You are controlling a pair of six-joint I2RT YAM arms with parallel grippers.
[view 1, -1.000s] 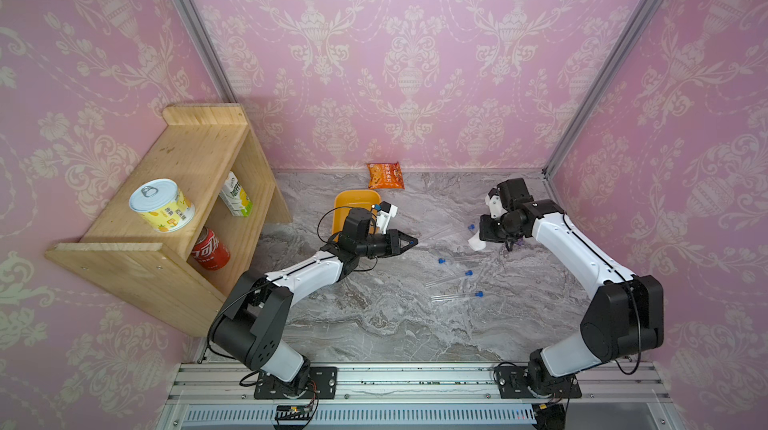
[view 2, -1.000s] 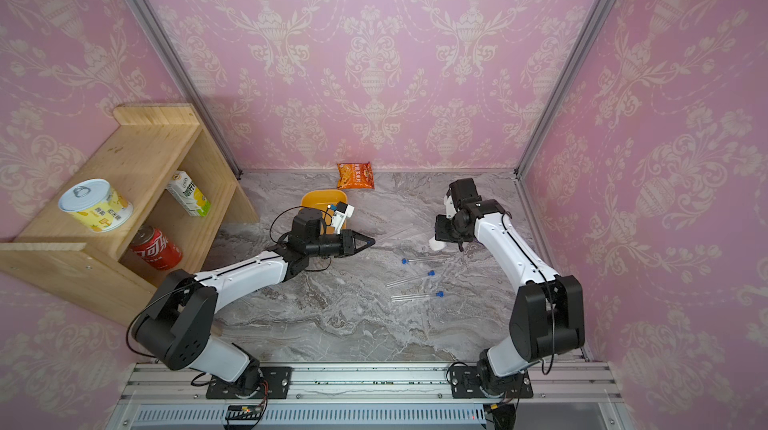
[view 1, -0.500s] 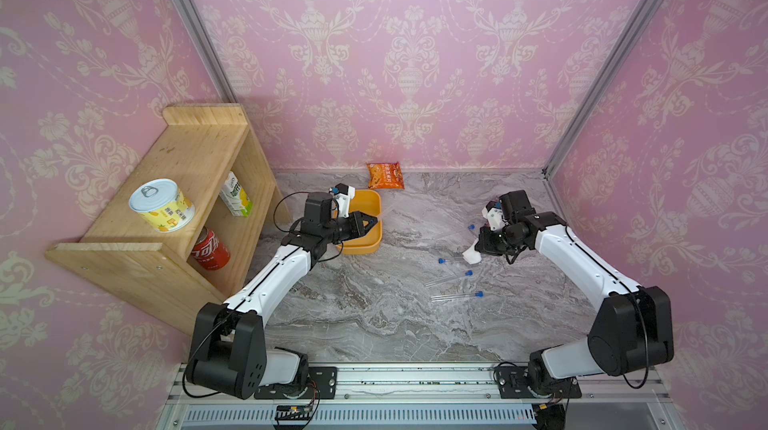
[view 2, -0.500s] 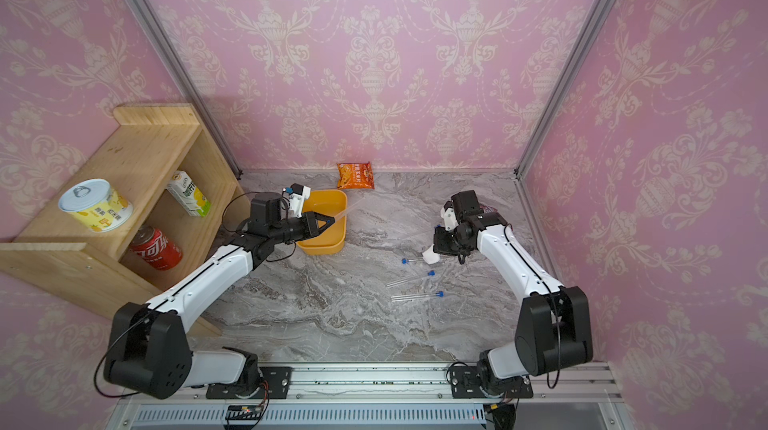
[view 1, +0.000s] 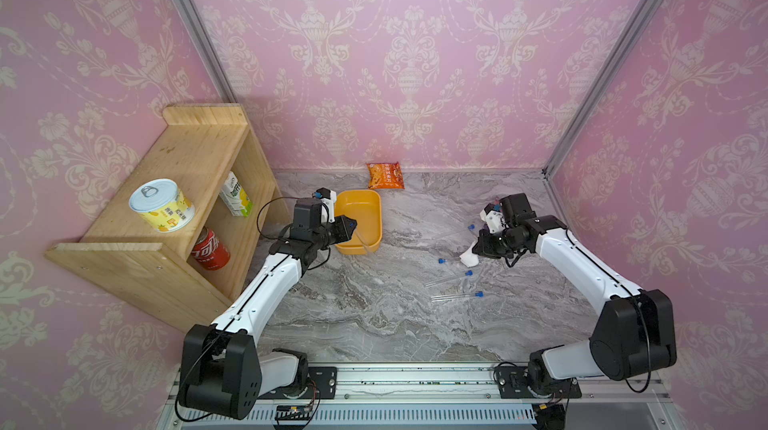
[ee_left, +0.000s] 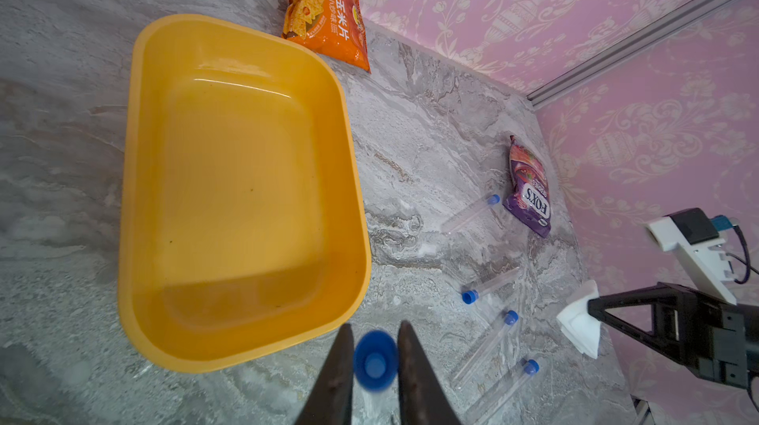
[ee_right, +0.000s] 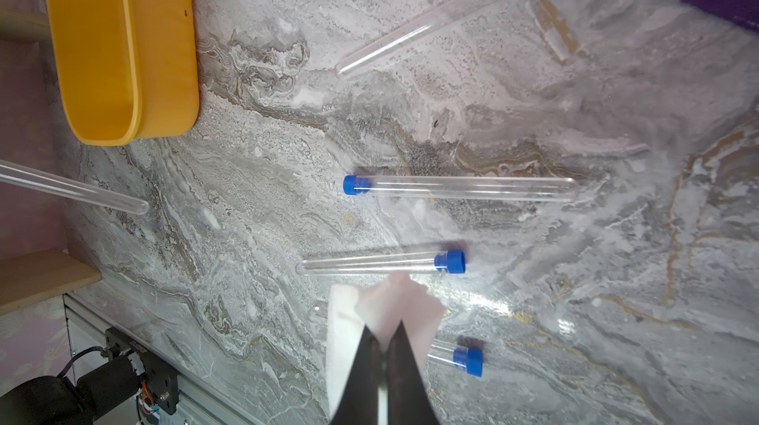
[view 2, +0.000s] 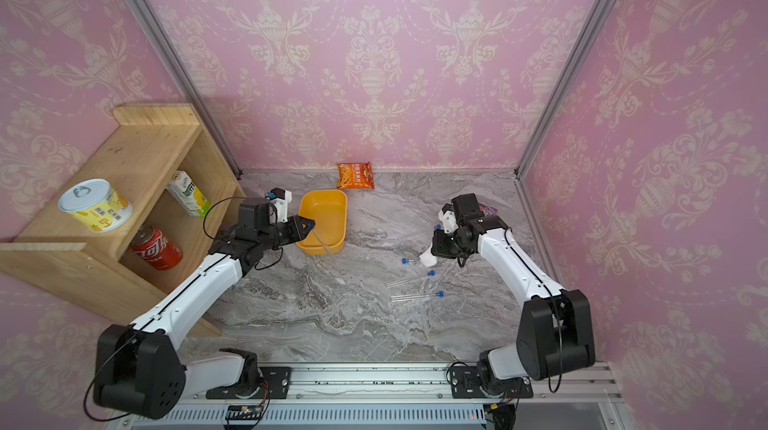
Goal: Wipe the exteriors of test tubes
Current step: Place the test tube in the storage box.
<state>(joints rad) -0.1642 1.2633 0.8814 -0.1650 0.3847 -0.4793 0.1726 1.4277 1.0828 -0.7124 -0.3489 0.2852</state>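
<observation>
My left gripper (view 1: 351, 225) (ee_left: 376, 324) is shut on the blue-capped end of a clear test tube (ee_left: 374, 361). The tube's body (view 1: 361, 241) (ee_right: 74, 189) slants down over the front rim of a yellow tub (view 1: 379, 216) (ee_left: 125, 197). My right gripper (view 1: 480, 247) (ee_right: 384, 326) is shut on a folded white wipe (view 1: 468, 258) (ee_right: 394, 304), well above the table. Several more test tubes (view 1: 451, 278) (view 2: 415, 295) (ee_right: 460, 188) lie loose on the marble in front of and beside the wipe, none touching it.
A wooden shelf (view 1: 166, 207) at the left holds a yellow tin (view 1: 162, 204), a red cola can (view 1: 210, 250) and a carton (view 1: 236, 199). An orange snack bag (view 1: 385, 175) lies by the back wall. A purple sweet bag (ee_left: 530, 193) sits near the right wall.
My left arm has swung left from the table's middle to the tub, carrying the tube. My right gripper has come down and forward with the wipe, closer to the loose tubes.
</observation>
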